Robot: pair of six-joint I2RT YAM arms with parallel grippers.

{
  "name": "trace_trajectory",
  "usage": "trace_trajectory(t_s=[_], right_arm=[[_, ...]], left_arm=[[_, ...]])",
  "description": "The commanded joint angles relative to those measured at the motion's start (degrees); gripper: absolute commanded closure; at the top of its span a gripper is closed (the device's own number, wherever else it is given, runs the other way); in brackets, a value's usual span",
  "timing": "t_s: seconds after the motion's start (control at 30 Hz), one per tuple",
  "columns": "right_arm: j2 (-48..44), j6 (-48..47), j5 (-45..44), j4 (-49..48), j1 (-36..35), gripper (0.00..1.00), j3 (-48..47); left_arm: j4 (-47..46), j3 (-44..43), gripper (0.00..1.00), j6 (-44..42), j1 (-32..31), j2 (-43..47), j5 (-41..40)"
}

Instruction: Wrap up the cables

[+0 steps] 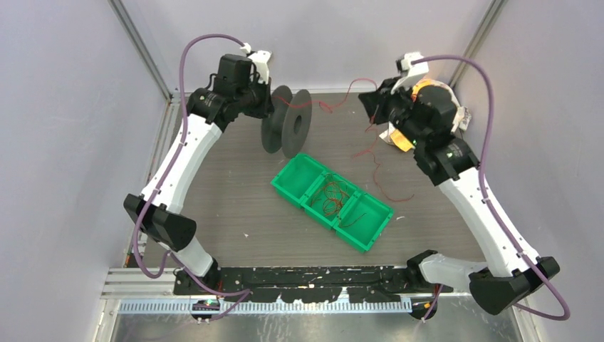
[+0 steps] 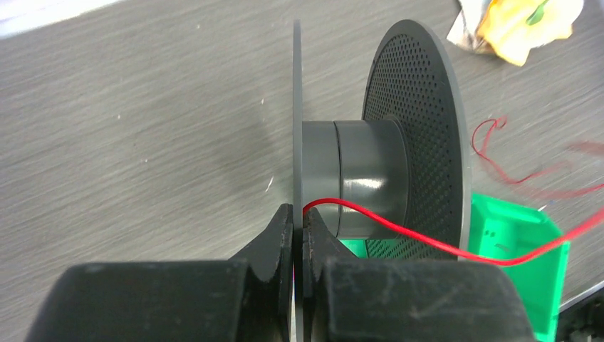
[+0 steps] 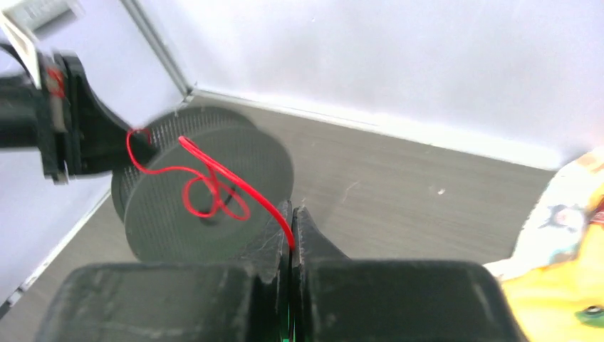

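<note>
The cable (image 3: 228, 180) looks hair-light, limp and springy, and likely to slip or kink. It is probably best pinched near a free end and kept taut. The right gripper (image 3: 292, 231) is pressed together on it, and the strand curls ahead to the spool (image 3: 171, 214). The left gripper (image 2: 298, 231) clamps the spool's near flange, with cable crossing the hub just beyond. More cable sits in the bin (image 1: 298, 182), between both grippers.
</note>
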State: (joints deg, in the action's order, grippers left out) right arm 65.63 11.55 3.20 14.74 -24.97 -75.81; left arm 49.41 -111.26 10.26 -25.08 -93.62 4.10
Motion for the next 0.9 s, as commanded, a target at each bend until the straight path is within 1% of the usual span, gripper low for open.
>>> trace_trajectory(t_s=[0.0, 0.1, 0.17, 0.3, 0.4, 0.47, 0.57, 0.73, 0.87], right_arm=[[3.26, -6.91, -3.02, 6.93, 0.86, 0.99, -11.98], [4.71, -9.72, -3.03, 8.66, 1.19, 0.99, -17.55], [5.35, -11.14, -4.93, 9.86, 1.44, 0.99, -20.49], [5.35, -14.1, -6.64, 11.17, 1.86, 0.99, -22.95], [4.91, -15.32, -8.33, 11.66, 2.91, 0.99, -23.25], [4.89, -15.67, -8.85, 11.79, 3.94, 0.99, -23.31], [5.63, -15.39, -8.78, 12.17, 6.95, 0.99, -24.16], [8.2, -14.2, -7.16, 12.73, 11.82, 0.99, -25.95], [10.7, -12.28, -6.77, 13.11, 14.74, 0.99, -26.6]], left_arm=[[-1.86, 1.75, 1.0, -4.62, 0.21, 2.4, -0.59], [-1.92, 4.22, 1.0, -5.11, 0.3, 2.98, -2.89], [-2.35, 5.72, 1.0, -5.32, 0.42, 3.61, -3.64], [-2.52, 7.91, 1.0, -6.43, 1.26, 4.89, -5.9], [-2.96, 9.76, 1.0, -8.81, 2.02, 6.44, -4.52], [-2.97, 11.17, 1.0, -12.81, 2.06, 7.52, -0.74], [-2.94, 13.32, 1.0, -15.61, 2.12, 9.16, 1.11], [-2.91, 15.75, 1.0, -18.53, 2.14, 11.25, 4.66], [-2.56, 16.96, 1.0, -20.41, 2.26, 12.2, 5.23]])
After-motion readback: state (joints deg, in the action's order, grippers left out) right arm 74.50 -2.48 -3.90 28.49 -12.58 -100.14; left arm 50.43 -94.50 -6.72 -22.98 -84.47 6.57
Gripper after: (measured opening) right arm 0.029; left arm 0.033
